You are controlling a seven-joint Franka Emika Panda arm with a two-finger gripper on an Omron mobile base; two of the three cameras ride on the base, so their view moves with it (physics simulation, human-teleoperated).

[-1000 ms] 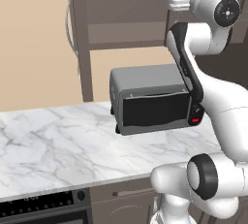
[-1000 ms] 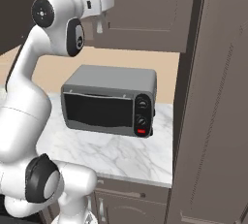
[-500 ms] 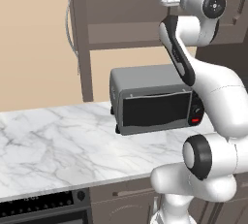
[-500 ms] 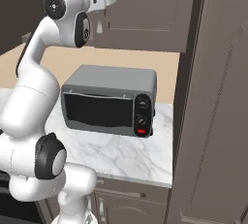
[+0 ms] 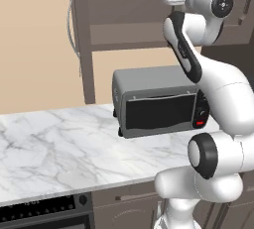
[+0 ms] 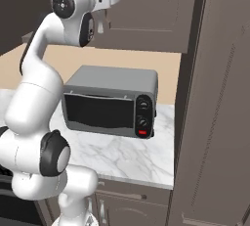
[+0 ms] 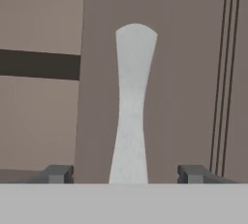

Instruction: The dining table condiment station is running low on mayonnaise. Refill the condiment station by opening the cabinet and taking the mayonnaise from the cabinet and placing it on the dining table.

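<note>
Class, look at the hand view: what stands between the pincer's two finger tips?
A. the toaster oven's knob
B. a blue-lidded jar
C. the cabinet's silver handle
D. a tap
C: in the hand view the pale curved silver handle rises on the cabinet door, midway between the open pincer tips, which stand clear of it on either side.

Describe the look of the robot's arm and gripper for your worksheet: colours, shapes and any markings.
The arm is glossy white, built of rounded, bulging segments. Its joints carry dark grey round caps ringed in black, and a black strip runs along one upper link. The gripper ends in two small dark grey, blocky fingertips. No cables or lettering show.
</note>
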